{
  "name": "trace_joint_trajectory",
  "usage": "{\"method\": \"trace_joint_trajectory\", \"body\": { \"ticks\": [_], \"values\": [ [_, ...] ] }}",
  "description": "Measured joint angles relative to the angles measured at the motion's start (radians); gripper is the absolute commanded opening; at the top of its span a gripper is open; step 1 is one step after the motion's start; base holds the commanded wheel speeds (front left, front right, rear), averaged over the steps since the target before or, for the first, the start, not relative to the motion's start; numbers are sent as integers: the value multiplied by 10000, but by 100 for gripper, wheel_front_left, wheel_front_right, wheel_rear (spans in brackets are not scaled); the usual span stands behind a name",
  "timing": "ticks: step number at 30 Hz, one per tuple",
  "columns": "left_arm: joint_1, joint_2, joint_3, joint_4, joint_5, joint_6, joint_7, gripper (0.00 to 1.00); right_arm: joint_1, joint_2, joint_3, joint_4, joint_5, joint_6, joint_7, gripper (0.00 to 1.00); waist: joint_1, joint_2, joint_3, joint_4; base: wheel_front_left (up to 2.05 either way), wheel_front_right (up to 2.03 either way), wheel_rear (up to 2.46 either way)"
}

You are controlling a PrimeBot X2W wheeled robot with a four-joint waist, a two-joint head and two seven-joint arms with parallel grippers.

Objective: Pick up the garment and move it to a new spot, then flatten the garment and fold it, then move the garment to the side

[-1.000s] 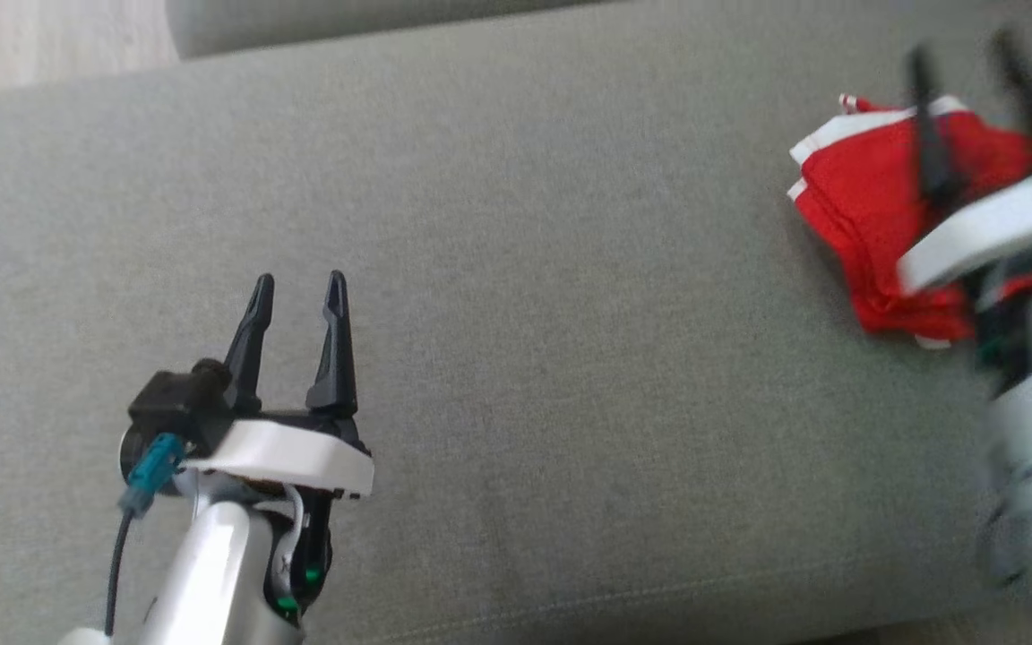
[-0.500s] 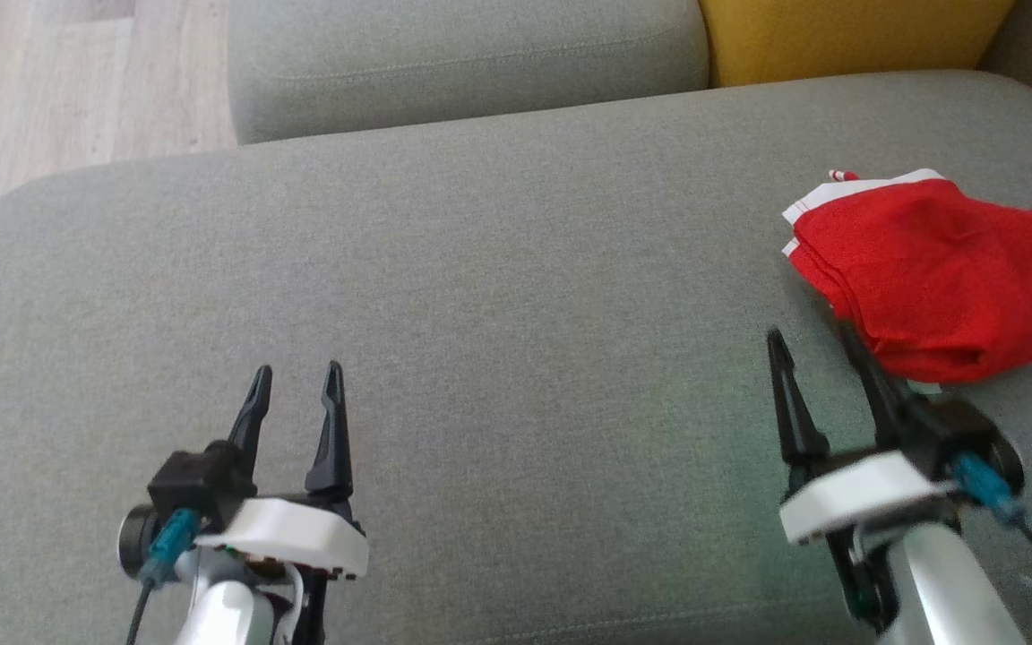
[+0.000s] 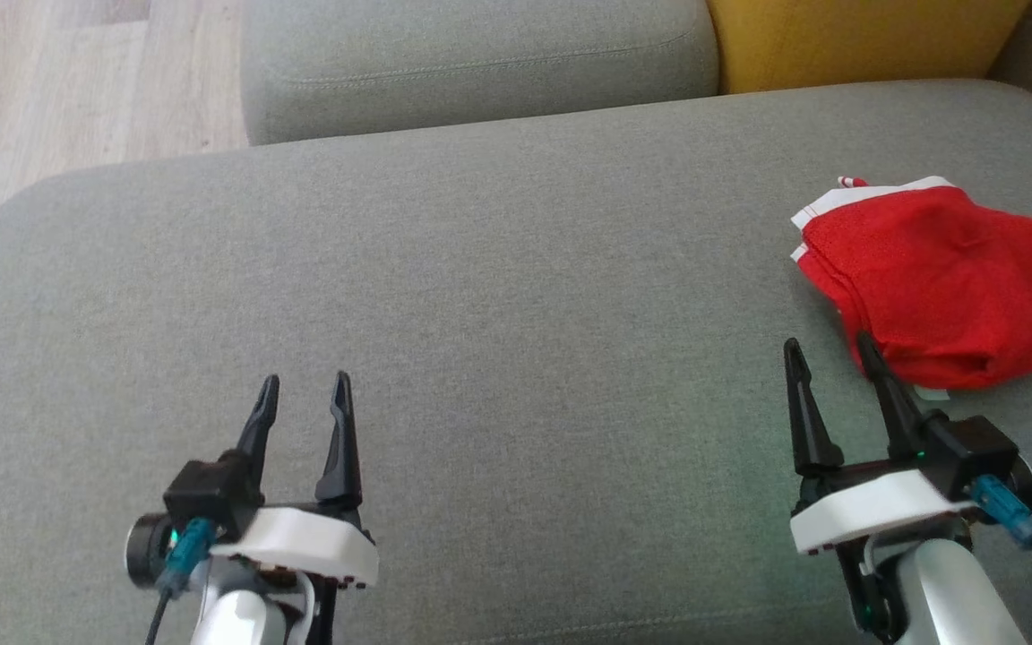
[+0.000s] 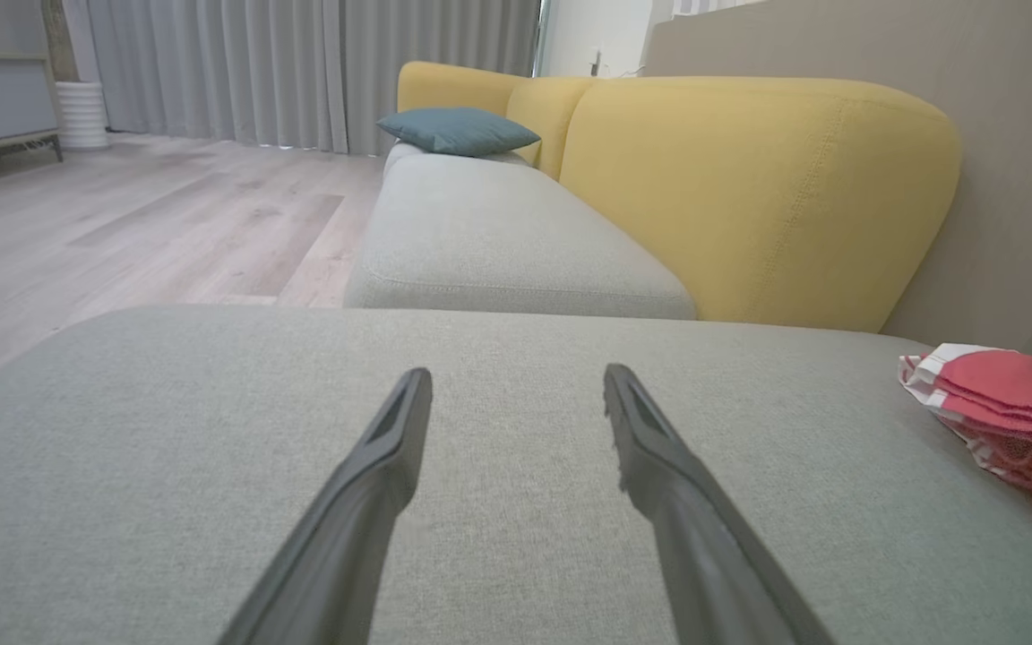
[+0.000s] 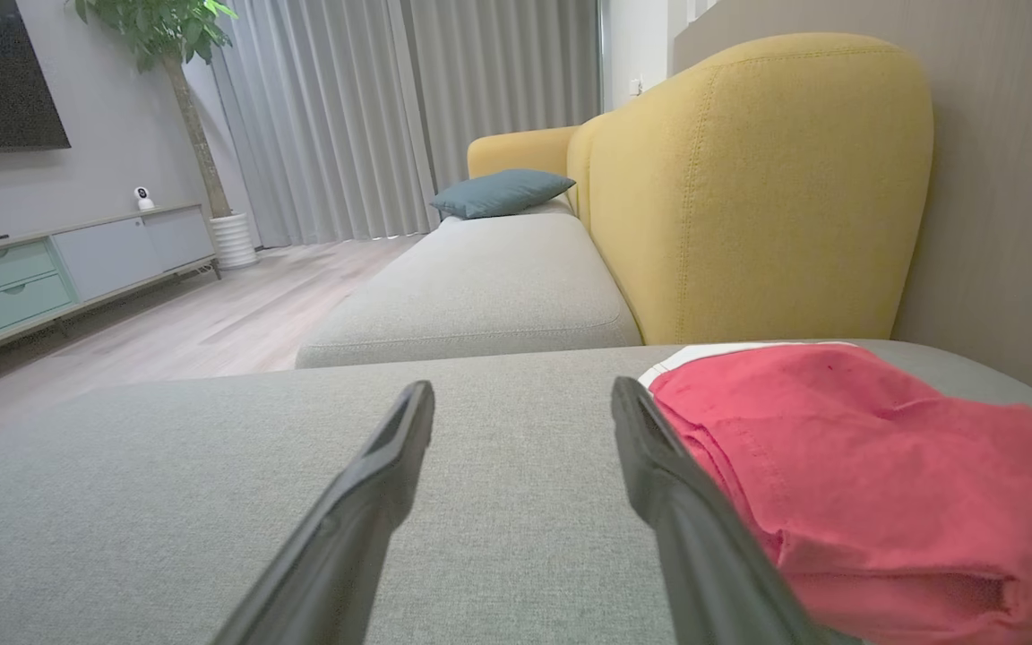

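The garment is red cloth with white trim, folded into a small pile at the far right of the grey sofa seat. It also shows at the right of the left wrist view as the garment and low right in the right wrist view as the garment. My right gripper stands open just short of the pile's near-left corner, nothing between its fingers. My left gripper is open over bare seat at the lower left, far from the cloth.
A second grey seat cushion lies beyond the seat, and a yellow backrest stands at the back right. Wood floor borders the seat's left end. A blue pillow rests farther along the sofa.
My right gripper has pulled back off the garment toward the seat's near edge, leaving the pile lying free. The head camera has tilted up, so the whole picture shifted. My left gripper has drawn back a little too.
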Motion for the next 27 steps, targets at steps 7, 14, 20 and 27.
{"method": "trace_joint_trajectory", "body": {
  "ticks": [7,14,20,27],
  "values": [
    [166,6,56,-44,-242,56,0,100,4,10,0,-31,10,0,0,100,0,0,26,42,0,0,0],
    [172,4,232,-44,-245,29,0,100,4,10,15,-42,125,0,-2,100,0,0,64,18,0,0,0],
    [174,6,336,-128,-345,-59,0,100,4,12,86,-44,167,0,-19,100,0,0,92,-10,0,0,0],
    [189,6,389,-251,-464,-224,0,100,4,12,107,-44,184,0,-88,100,0,0,113,15,0,0,0]
  ]
}}
